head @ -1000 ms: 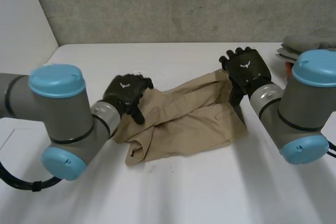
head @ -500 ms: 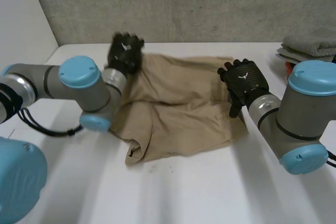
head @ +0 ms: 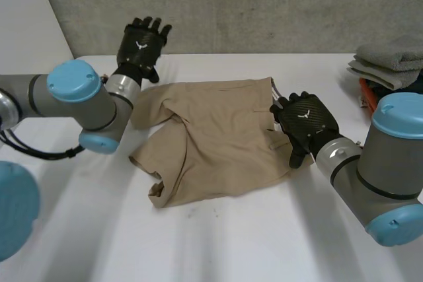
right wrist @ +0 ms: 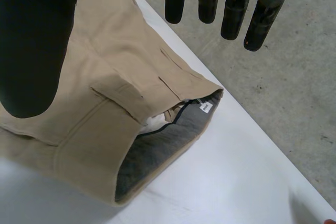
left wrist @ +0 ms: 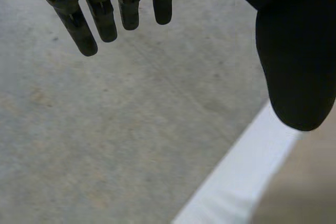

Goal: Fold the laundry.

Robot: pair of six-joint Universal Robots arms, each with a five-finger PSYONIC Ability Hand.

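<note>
Tan shorts [head: 211,140] lie roughly flat but rumpled, one leg hem curled over. Their waistband gapes, showing grey lining, beneath the right hand [head: 304,120] and well apart from the left hand [head: 141,44].

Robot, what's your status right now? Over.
Left hand open, off the shorts. Right hand open at their waistband. Not yet folded. Towels stacked aside.

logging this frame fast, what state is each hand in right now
Left hand: open, fingers straight, holding nothing.
Right hand: open by the waistband of the tan shorts, gripping nothing.
</note>
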